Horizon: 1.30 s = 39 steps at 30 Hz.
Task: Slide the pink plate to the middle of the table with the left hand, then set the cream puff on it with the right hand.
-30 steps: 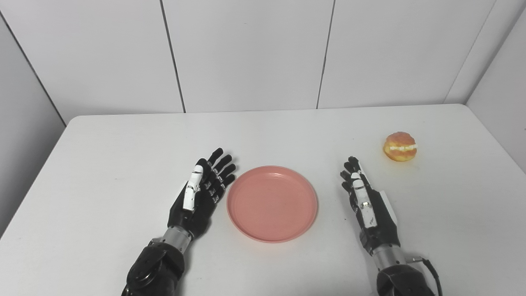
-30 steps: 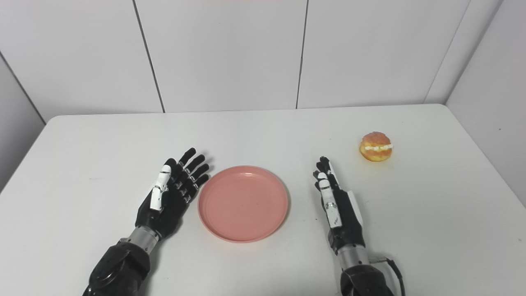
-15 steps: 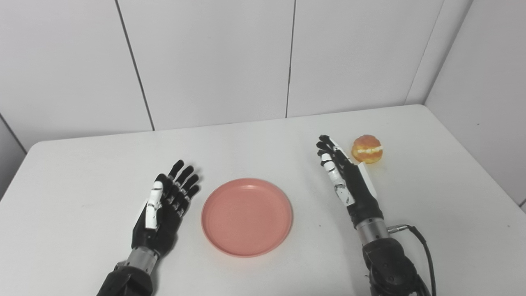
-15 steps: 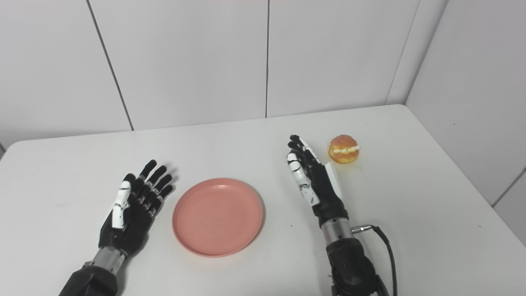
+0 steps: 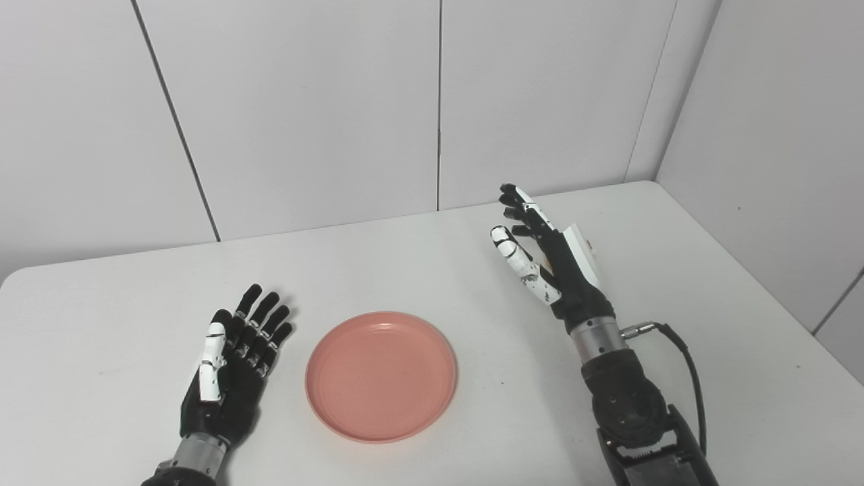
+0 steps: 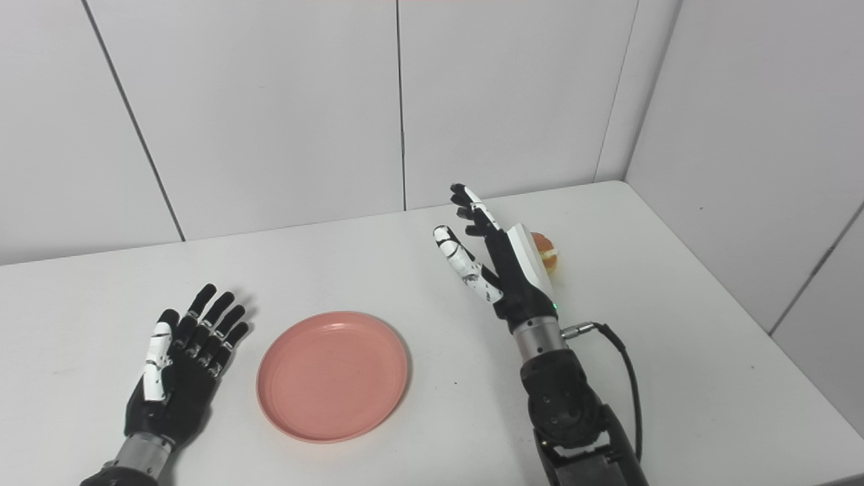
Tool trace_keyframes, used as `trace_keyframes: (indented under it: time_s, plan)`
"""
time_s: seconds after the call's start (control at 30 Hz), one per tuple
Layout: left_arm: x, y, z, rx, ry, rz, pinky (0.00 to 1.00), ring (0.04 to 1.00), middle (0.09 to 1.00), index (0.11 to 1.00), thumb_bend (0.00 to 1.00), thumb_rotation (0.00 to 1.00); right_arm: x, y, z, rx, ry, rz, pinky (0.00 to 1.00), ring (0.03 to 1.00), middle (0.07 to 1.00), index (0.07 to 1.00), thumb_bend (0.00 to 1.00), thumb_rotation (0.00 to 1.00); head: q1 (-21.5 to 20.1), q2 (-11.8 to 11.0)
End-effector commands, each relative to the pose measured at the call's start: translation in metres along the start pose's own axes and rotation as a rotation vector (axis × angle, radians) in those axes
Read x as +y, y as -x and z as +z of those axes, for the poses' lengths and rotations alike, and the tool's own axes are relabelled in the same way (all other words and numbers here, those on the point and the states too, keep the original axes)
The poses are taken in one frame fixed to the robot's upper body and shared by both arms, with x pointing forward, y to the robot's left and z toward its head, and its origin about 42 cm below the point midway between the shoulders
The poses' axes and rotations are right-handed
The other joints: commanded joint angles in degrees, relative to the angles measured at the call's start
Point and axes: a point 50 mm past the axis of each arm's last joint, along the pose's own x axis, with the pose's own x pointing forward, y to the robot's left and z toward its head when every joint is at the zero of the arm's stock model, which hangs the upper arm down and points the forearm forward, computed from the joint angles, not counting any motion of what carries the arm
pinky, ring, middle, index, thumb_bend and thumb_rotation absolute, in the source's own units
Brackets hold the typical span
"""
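The pink plate point(image 5: 381, 374) lies flat on the white table point(image 5: 101, 297), bare inside. My left hand point(image 5: 233, 368) rests palm up just left of it, open, a small gap from the rim. My right hand point(image 5: 543, 260) is raised over the right side of the table, open with fingers spread and thumb out. The cream puff point(image 6: 545, 251) sits on the table right behind that hand; only a sliver of it shows in the right eye view, and in the left eye view it is almost fully hidden.
White wall panels stand behind the table and along its right side. The right arm's black cable point(image 5: 688, 368) loops above the table near the wrist.
The camera has turned right and tilted up, shifting the whole picture. My right hand has lifted and gone forward to the cream puff, now covering it. The plate stays put; my left hand has drawn a little left, away from it.
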Motion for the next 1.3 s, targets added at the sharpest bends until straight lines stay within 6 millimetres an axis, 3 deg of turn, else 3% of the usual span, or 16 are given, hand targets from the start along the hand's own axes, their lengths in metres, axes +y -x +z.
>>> trace_keyframes:
  time_s: [0.0, 0.37, 0.9, 1.27]
  plan:
    - [0.024, 0.03, -0.038, 0.185, 0.023, 0.118, 1.0, 0.962, 0.957, 0.955, 0.29, 1.0, -0.015, -0.015, 0.012, -0.07, 0.045, -0.044, 0.83, 0.876, 0.89, 0.902, 0.53, 0.95, -0.39, 0.04]
    - [0.024, 0.03, -0.034, 0.185, 0.031, 0.119, 1.0, 0.97, 0.969, 0.965, 0.29, 1.0, -0.047, -0.033, 0.004, -0.068, 0.222, -0.06, 0.81, 0.896, 0.935, 0.934, 0.63, 0.84, -0.74, 0.5]
    - [0.024, 0.033, -0.028, 0.16, -0.027, 0.152, 1.0, 0.974, 0.966, 0.957, 0.29, 1.0, -0.088, -0.047, -0.014, 0.013, 0.541, -0.085, 0.78, 0.89, 0.946, 0.946, 0.69, 0.72, -1.09, 0.94]
    - [0.027, 0.035, -0.027, 0.151, -0.046, 0.149, 1.0, 0.973, 0.968, 0.963, 0.28, 1.0, -0.101, -0.061, -0.023, 0.133, 0.676, -0.027, 0.83, 0.926, 0.965, 0.968, 0.76, 0.68, -1.13, 1.27]
